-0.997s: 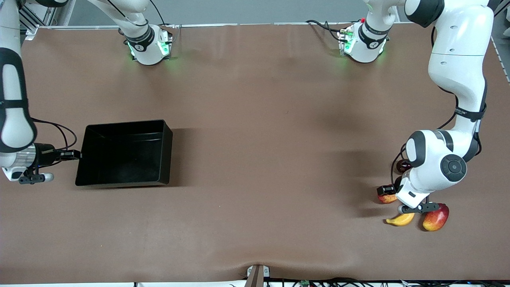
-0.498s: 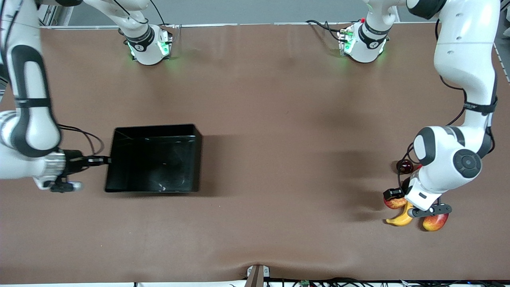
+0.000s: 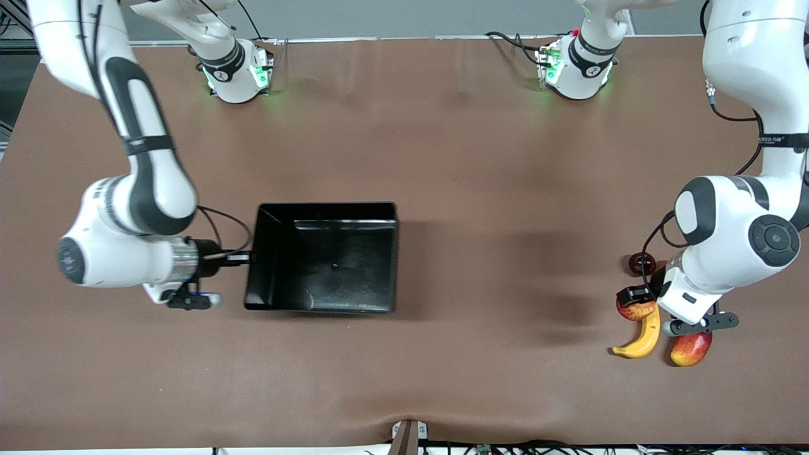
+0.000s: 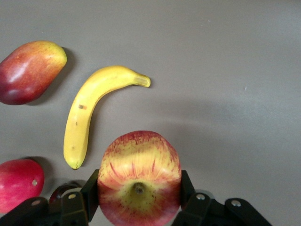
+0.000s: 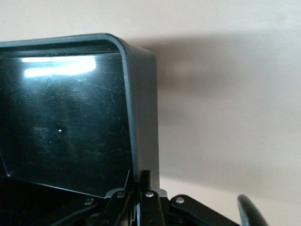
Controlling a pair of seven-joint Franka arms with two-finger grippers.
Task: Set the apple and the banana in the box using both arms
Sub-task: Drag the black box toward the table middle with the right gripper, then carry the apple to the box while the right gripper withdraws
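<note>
Curved yellow banana (image 3: 639, 335) on table, nearest front camera, at left arm's end: soft, bruisable, take at mid-body. Left pincer (image 4: 139, 197) clamps small round red-yellow streaked apple (image 4: 139, 176) across sides: firm, slippery skin. Right pincer (image 5: 141, 188) pinched shut on shallow glossy black plastic box (image 3: 325, 256) wall; box light, stiff, mid-table.

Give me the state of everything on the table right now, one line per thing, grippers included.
Apple: gripped between the left gripper's fingers.
Left gripper: shut on the apple.
Banana: lying on the table, untouched.
Mango: lying beside the banana.
Pinkish-red fruit: lying on the table.
Box: empty, upright, held by its wall.
Right gripper: shut on the box wall.
</note>
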